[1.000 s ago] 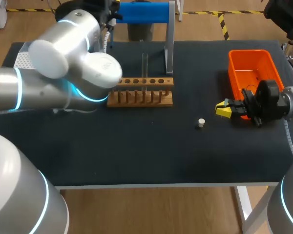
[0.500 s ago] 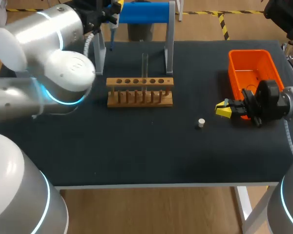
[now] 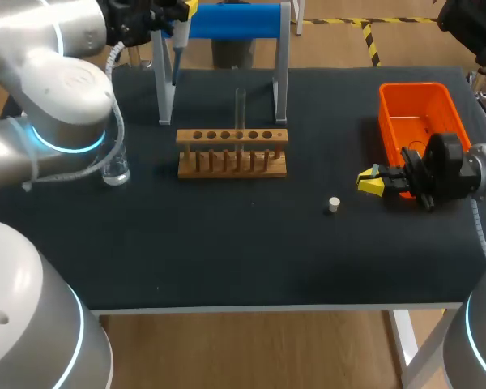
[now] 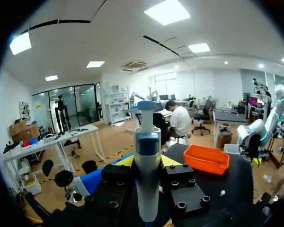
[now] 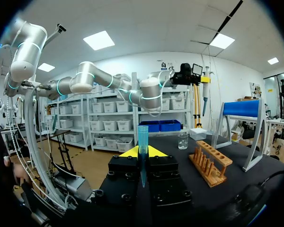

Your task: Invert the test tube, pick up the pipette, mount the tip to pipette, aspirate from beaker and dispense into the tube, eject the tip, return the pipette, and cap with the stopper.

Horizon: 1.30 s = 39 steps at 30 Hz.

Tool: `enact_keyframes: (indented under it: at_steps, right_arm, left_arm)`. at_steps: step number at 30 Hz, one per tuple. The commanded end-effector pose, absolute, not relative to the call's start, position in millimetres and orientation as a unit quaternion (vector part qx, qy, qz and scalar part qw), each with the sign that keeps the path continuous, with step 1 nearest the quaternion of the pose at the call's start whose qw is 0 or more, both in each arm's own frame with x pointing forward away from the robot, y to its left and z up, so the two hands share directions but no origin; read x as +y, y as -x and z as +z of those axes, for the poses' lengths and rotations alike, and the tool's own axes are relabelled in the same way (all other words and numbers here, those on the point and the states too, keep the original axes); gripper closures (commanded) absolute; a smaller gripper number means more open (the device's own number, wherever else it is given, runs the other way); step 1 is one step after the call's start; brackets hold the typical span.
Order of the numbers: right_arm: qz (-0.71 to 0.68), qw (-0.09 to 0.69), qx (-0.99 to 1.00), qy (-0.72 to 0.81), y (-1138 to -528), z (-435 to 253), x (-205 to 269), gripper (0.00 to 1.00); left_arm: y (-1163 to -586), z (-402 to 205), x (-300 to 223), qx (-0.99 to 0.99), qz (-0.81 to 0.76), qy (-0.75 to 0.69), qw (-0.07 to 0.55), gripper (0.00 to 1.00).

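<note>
The pipette [image 4: 147, 161] is gripped upright between the closed-in fingers of the left gripper [image 3: 184, 10]. It is held high at the table's far left, just beside the left post of the blue-topped pipette stand [image 3: 235, 20]. On the right, the right gripper [image 3: 371, 182] is held low over the black table [image 3: 251, 251]. Its yellow-tipped fingers are pinched together on a blue pipette tip [image 5: 142, 139], beside the near end of the orange bin [image 3: 417, 109]. The test tube [image 3: 240, 105] is shown standing upright in the wooden rack [image 3: 232, 154] at the table's middle, on the near side of the stand. A small white stopper [image 3: 333, 204] is seen lying on the table between the rack and the right gripper, apart from both. The glass beaker [image 3: 116, 171] is placed to the left of the rack, close under the left arm [image 3: 57, 97].
</note>
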State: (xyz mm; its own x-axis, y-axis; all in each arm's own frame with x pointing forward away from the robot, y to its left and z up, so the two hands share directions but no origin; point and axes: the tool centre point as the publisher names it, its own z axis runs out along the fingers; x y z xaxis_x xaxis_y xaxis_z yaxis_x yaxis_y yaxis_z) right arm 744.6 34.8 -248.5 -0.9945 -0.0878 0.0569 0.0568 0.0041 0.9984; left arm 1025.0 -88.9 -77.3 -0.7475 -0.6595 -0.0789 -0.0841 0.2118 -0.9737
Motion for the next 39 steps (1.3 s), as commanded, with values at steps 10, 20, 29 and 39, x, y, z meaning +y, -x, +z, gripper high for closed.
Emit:
enact_keyframes:
  at_steps: [10,20,29,39]
  right_arm:
    - [-0.705,0.050,-0.707,-0.010,-744,-248,35,1.00]
    - [-0.705,0.050,-0.707,-0.010,-744,-248,35,1.00]
    - [-0.705,0.050,-0.707,-0.010,-744,-248,35,1.00]
    - [-0.705,0.050,-0.707,-0.010,-744,-248,35,1.00]
  left_arm:
    - [-934,-36,-80,0.716,-0.661,0.142,0.174,1.00]
    - [-883,-21,-109,0.713,-0.687,0.090,0.110,1.00]
    - [-853,-14,-133,0.716,-0.692,0.069,0.052,1.00]
    - [-832,-17,-153,0.702,-0.709,0.060,0.020,1.00]
